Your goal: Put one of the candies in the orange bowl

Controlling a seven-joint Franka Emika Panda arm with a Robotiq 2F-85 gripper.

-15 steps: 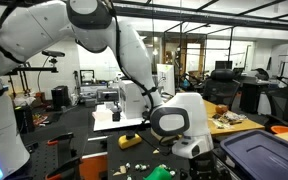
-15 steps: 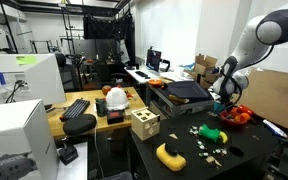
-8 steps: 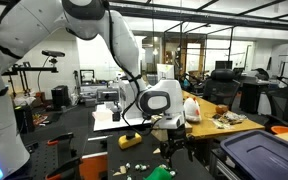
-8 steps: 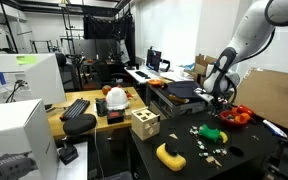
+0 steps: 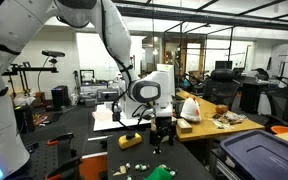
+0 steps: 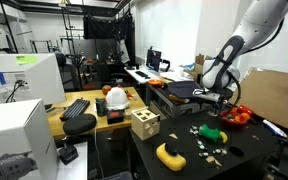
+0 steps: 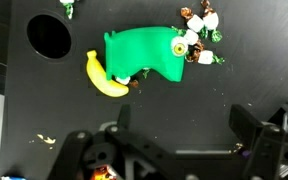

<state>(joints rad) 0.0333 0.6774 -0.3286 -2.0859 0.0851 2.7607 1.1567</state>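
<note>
The candies (image 7: 198, 37) lie scattered on the black surface (image 7: 254, 85), touching the green toy's (image 7: 144, 52) end; a banana (image 7: 105, 80) rests against its other end. In an exterior view the orange bowl (image 6: 239, 116) sits near them. The pincer (image 7: 181, 115) hovers above, spread and empty.

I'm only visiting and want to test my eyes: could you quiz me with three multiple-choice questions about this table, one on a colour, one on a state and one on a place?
1. What colour is the bowl? A orange; B blue; C white.
2. How is the hand? A shut tight; B open and empty; C shut on the bowl's rim.
3. Where does the banana lie? A inside the bowl; B between the hand's fingers; C against the green toy.

Answers: 1 A, it shows orange in an exterior view. 2 B, in the wrist view its fingers stand wide apart with nothing between them. 3 C, the wrist view shows the banana touching the toy's edge.
</note>
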